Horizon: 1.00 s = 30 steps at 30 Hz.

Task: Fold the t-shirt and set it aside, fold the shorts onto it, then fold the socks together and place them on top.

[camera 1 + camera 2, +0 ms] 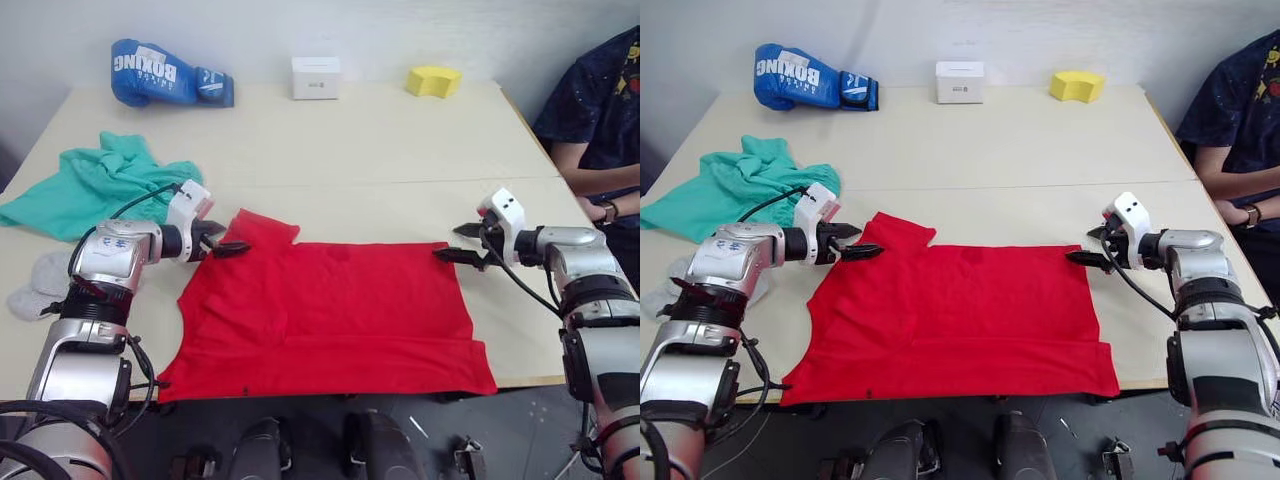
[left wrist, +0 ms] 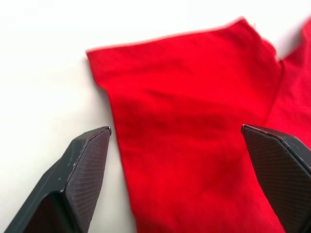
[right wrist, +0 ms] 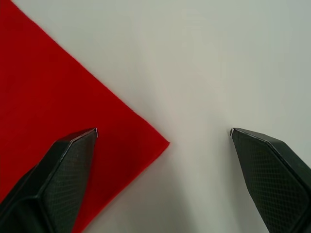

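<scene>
The left gripper (image 1: 222,238) hangs with its fingers spread wide, and the sleeve of the t-shirt (image 1: 330,310) lies straight ahead of it, between the two black fingertips (image 2: 90,160) in the wrist view. The right gripper (image 1: 462,243) is also spread wide; one finger sits over the far right corner of the red cloth while the other is over bare table (image 1: 380,140). From both grippers the t-shirt stretches inward, lying flat between them, its near hem reaching the table's front edge.

Behind the left gripper, on its outer side, the shorts (image 1: 95,185) lie in a crumpled teal heap, apart from the red cloth. The socks (image 1: 40,280) sit beside the left forearm, light grey and partly hidden by the arm.

The table is a pale, smooth top. Well beyond both grippers, along the far edge against a white wall, stand a blue boxing glove (image 1: 165,75), a small white box (image 1: 316,77) and a yellow block (image 1: 433,80); whether the box holds anything cannot be told. A wide stretch of open tabletop lies between these and the t-shirt. A person (image 1: 595,110) in a dark patterned shirt sits just beyond the right arm, at the table's right edge.
</scene>
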{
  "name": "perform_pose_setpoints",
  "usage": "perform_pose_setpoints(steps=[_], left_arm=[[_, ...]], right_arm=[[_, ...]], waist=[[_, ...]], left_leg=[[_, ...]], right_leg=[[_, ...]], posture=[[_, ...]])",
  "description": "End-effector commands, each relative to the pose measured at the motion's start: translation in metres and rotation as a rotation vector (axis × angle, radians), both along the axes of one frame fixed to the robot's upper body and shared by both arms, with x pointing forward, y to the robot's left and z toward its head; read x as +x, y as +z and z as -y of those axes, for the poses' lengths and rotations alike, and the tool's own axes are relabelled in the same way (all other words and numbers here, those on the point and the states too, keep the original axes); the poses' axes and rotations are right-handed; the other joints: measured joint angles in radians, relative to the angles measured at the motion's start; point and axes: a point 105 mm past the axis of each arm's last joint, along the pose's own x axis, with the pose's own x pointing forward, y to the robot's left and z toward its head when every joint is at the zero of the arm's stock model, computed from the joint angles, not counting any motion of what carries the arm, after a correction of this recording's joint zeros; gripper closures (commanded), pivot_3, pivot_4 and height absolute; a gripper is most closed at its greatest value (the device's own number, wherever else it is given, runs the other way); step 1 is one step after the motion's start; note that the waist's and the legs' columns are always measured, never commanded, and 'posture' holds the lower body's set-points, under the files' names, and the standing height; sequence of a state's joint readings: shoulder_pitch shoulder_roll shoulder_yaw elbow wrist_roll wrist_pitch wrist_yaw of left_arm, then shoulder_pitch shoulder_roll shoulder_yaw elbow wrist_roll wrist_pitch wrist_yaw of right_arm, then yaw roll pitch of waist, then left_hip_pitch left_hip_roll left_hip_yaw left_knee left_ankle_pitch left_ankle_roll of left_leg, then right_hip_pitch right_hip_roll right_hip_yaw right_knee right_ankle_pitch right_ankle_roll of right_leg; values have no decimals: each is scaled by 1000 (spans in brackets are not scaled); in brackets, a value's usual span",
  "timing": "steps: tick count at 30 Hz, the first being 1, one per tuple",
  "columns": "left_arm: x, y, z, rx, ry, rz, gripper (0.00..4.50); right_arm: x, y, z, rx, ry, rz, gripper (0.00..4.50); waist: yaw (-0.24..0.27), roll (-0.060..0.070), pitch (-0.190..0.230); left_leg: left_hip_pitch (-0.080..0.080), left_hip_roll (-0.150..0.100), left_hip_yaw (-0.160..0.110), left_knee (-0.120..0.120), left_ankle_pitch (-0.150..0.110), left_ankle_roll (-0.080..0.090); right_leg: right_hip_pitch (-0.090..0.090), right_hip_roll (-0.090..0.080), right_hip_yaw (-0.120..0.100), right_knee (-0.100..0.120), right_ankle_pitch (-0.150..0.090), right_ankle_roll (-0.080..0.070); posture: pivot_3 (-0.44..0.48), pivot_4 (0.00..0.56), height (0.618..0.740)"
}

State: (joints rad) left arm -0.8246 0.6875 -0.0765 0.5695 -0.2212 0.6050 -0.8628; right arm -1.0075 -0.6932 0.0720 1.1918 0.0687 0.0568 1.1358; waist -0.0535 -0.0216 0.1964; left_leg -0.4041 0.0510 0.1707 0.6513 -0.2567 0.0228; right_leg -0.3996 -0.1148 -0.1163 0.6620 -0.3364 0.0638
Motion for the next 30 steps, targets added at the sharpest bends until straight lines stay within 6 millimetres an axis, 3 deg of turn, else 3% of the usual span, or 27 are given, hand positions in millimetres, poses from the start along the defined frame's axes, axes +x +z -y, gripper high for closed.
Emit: perform_pose_setpoints(steps=[1,2,5,13,16,24,30], left_arm=[[-1,13,-9,0,9,32,0],[-3,13,-11,0,12,31,0],[-5,14,-20,8,38,32,0],[1,8,-26,-1,103,-21,0],[16,10,-23,-13,138,-23,0],[43,18,5,12,133,0,0],[44,7,-1,109,155,-39,0]], right_arm=[[1,-3,0,-28,-2,-10,39],[1,-4,-2,-17,4,-21,39],[-3,-6,-8,2,55,-44,662],[-8,-9,-19,14,150,-50,3388],[-10,-10,-18,-2,167,-40,4485],[-17,-12,-29,-24,267,-24,4485],[-20,-14,-31,-8,281,-13,4485]], waist=[[-2,0,0],[-3,0,0],[-5,0,0],[-2,0,0],[0,0,0],[-1,-1,0],[-5,-1,0]], left_leg=[[0,0,0,0,0,0],[0,0,0,0,0,0],[0,0,0,0,0,0],[1,0,0,0,0,-1],[1,0,0,0,0,-1],[0,-1,1,1,0,1],[0,0,2,0,1,0]], right_leg=[[0,0,0,0,0,0],[0,0,0,0,0,0],[0,0,0,1,0,0],[0,0,1,1,0,0],[0,0,1,1,0,0],[0,0,1,0,2,3],[-1,1,1,0,2,3]], posture=[[0,150,740],[0,150,740],[0,150,740],[0,150,740],[0,150,740],[0,150,740],[0,150,740]])
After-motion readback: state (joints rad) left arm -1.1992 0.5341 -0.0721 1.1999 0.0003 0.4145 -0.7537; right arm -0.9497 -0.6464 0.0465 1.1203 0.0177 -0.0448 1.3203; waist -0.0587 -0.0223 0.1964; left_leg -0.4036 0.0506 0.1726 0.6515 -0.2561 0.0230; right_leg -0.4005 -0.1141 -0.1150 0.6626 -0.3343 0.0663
